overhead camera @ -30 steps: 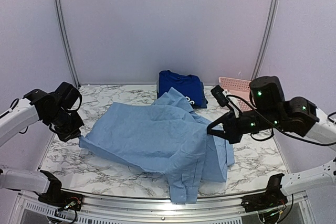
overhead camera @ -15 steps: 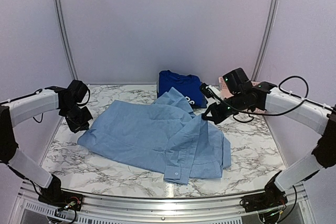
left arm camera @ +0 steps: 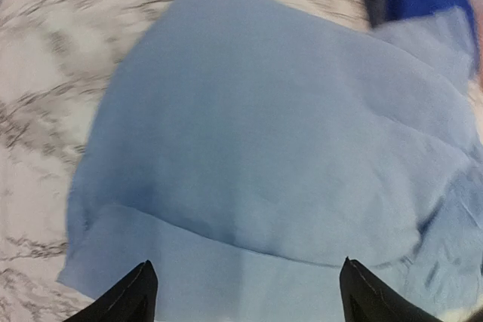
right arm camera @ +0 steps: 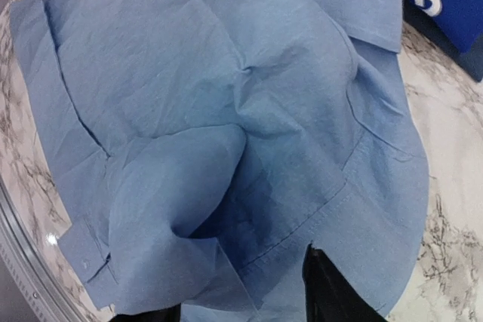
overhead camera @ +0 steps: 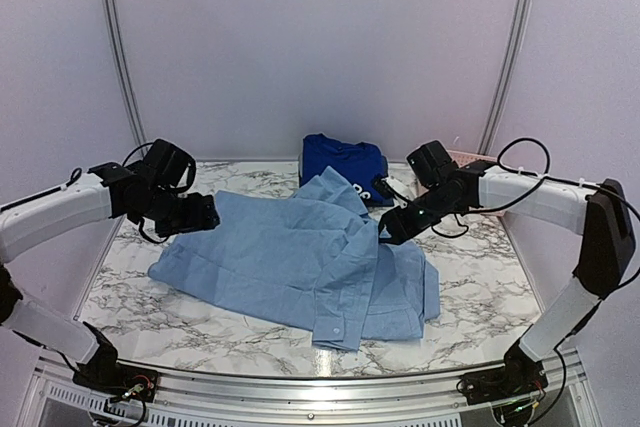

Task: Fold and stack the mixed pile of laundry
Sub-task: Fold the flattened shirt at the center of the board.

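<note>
A light-blue collared shirt (overhead camera: 300,262) lies spread across the marble table, its right side folded over itself. In the left wrist view the shirt (left arm camera: 264,148) fills the frame below my left gripper (left arm camera: 246,262), whose jaws stand wide apart with nothing between them. From above, the left gripper (overhead camera: 205,215) hovers over the shirt's back left edge. My right gripper (overhead camera: 385,229) hangs over the shirt's right side. Its jaws (right arm camera: 226,280) are apart above rumpled cloth (right arm camera: 226,111). A folded royal-blue T-shirt (overhead camera: 343,162) with white lettering lies at the back.
A pink lattice basket (overhead camera: 468,159) stands at the back right, mostly hidden behind my right arm. Bare marble table (overhead camera: 130,297) shows left of and in front of the shirt. The table's metal front rail (overhead camera: 300,387) runs along the near edge.
Both grippers have opened and let go of the shirt, which now lies rumpled. The left gripper swung in over the shirt's left part; the right gripper shifted slightly left.
</note>
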You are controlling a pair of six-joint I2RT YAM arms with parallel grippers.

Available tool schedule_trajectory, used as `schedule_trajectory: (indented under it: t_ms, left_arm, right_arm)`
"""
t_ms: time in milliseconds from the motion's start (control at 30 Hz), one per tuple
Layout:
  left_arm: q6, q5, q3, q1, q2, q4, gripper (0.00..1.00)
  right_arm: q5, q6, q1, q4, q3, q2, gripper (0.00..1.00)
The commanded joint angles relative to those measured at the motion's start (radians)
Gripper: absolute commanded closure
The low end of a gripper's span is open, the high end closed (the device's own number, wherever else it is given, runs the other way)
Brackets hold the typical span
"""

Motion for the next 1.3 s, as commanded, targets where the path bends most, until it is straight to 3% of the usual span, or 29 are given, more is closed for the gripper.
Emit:
schedule_trajectory:
  t_ms: [0,133,300,400,567,833,1267]
  left_arm:
    - [0.176,0.082,-0.019,-0.259,-0.049,0.057,0.14]
    - [0.199,0.103,-0.053,-0.473,0.011,0.093,0.19]
    - [0.249,0.044,-0.013,-0.691,0.16,0.161,0.22]
    - [0.289,0.038,0.06,-0.747,0.277,0.173,0.26]
    - [0.216,0.1,0.16,-0.762,0.43,0.187,0.3]
    - [0.046,0.18,0.101,-0.74,0.472,0.296,0.31]
    - [-0.111,0.333,-0.036,-0.687,0.492,0.491,0.41]
  right_arm:
    - [-0.016,0.089,-0.045,-0.059,-0.04,-0.08,0.43]
    - [-0.118,0.189,-0.098,-0.084,-0.137,-0.21,0.31]
    - [-0.141,0.25,-0.101,-0.129,-0.243,-0.298,0.3]
    - [-0.162,0.275,-0.101,-0.139,-0.278,-0.343,0.33]
    - [-0.274,0.376,-0.084,-0.067,-0.343,-0.431,0.51]
    - [-0.279,0.552,0.059,0.146,-0.502,-0.451,0.73]
    - [-0.215,0.591,0.102,0.284,-0.646,-0.375,0.89]
